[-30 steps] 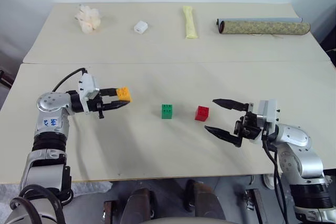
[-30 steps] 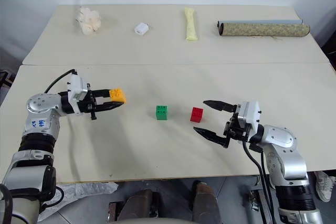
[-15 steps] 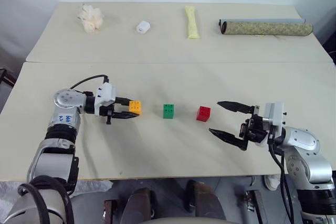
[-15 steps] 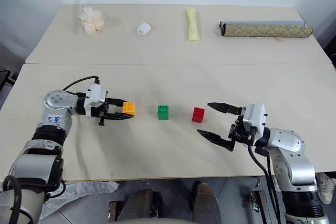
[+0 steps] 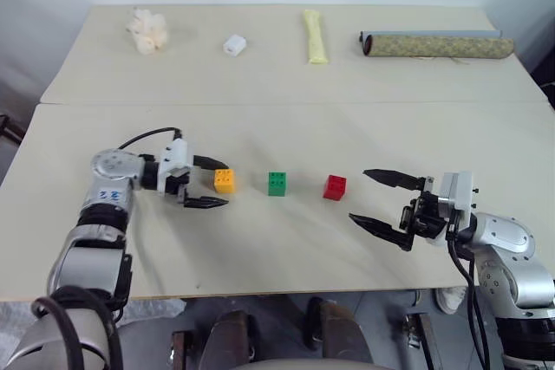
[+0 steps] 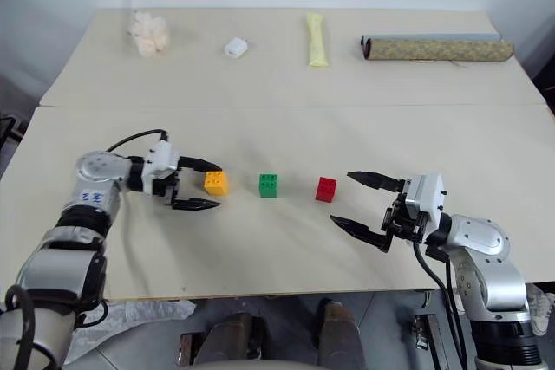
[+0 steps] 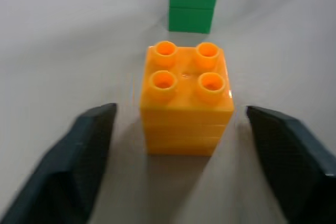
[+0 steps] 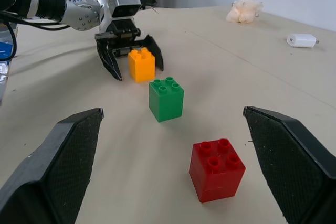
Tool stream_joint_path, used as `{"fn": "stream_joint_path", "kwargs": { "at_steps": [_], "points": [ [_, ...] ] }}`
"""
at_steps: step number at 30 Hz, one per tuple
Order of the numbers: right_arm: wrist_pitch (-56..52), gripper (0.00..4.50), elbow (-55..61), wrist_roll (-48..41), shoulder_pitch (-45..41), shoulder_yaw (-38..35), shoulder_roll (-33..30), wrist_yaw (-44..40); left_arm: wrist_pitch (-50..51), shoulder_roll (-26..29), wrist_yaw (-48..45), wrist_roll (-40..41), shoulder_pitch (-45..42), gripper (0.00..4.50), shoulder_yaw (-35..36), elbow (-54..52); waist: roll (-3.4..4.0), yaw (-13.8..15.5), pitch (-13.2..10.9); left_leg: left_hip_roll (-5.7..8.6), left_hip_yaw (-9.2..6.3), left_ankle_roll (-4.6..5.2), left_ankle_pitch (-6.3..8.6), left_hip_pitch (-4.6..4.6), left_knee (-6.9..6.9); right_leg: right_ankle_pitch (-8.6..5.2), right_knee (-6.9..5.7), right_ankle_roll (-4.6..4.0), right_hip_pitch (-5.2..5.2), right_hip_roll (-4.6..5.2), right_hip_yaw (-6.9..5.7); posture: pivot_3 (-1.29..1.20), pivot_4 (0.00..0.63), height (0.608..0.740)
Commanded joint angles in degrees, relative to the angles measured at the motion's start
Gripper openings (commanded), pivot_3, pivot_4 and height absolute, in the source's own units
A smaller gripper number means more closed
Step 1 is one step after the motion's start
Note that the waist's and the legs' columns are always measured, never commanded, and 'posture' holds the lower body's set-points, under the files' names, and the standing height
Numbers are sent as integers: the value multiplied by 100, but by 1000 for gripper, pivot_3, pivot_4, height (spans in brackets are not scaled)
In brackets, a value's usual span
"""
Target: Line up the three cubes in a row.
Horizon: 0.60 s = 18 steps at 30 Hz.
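L hand (image 5: 211, 183) has just let go: a sec ago its fingers were clamped on the orange-yellow cube (image 5: 225, 181) and carrying it above the counter (image 5: 277, 240) at centre-left of the frame; now the fingers stand apart, one each side of the cube, not touching it per the L wrist view. Cube sits upright on the counter, studs up, just left of frame centre.

Green cube (image 5: 277, 183) is at frame centre, red cube (image 5: 335, 187) a bit right of centre. Neither has shifted. All 3 now lie in a roughly level line across the middle of the frame, w/ similar gaps; the R wrist view shows the same red-green-orange run.

R hand (image 5: 380, 201) hangs lower right of frame, fingers wide apart, holding nothing, well apart from the red cube; no real change there.

Judgement: row looks basically done w/ this drop. What's left is prob. backing the L hand out w/o nudging the orange-yellow cube, since the fingers flank it closely. Red sits a touch lower in frame than the others, so a small tidy-up may be wanted.
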<state>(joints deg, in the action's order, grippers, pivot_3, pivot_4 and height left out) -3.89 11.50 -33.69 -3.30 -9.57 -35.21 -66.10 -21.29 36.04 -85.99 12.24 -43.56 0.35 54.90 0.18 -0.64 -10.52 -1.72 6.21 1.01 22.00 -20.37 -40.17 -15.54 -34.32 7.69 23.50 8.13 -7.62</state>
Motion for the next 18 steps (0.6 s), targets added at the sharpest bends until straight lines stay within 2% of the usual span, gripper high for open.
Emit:
{"fn": "stream_joint_path", "kwargs": {
  "at_steps": [1, 5, 6, 9, 12, 18],
  "points": [
    [-139, 4500, -92, -351, 70, -239, -259, -418, 794, 407, 73, 800, 1036, 4450, 684, -1620, 1, -75, 0, -1, 0, 0, 0, 0, 3, 0, 0, 0, 2, 0, 0, 0, 150, 740],
    [-133, 4500, -419, -460, -65, -351, -393, -737, 1885, 559, 1135, 1475, 2258, 4450, 1545, -3502, -3, -87, -2, -5, -23, 1, 1, 0, -1, 0, -2, 0, 1, 7, 0, 0, 150, 740],
    [-101, 4500, -459, -473, -80, -368, -363, -772, 2011, 577, 1283, 1531, 2446, 4450, 1654, -3760, -5, -68, -3, -4, -35, 1, 0, 1, -4, 0, -8, 0, 1, 10, 0, 0, 150, 740],
    [303, 4500, -1252, -344, -411, -327, -365, -1359, 2618, 959, 1329, 1747, 3903, 4450, 2205, -4961, -4, -76, -2, 2, -53, 2, 1, 11, -13, 0, -27, -1, -7, 25, 6, 0, 150, 740],
    [628, 4500, -1831, -184, -673, -190, -339, -1816, 2792, 1236, 1148, 1859, 4342, 4450, 2331, -5215, -2, -60, -3, 4, -47, 7, 5, 17, -11, -1, -29, -3, -6, 27, 8, 0, 150, 740],
    [833, 4500, -2551, -163, -1079, -301, -326, -2187, 2463, 1099, 1456, 1813, 4577, 4450, 2691, -5268, 2, 57, -4, 4, -49, 6, 6, 16, -26, -3, -46, -6, -7, 32, 8, 0, 150, 740]
  ]
}}
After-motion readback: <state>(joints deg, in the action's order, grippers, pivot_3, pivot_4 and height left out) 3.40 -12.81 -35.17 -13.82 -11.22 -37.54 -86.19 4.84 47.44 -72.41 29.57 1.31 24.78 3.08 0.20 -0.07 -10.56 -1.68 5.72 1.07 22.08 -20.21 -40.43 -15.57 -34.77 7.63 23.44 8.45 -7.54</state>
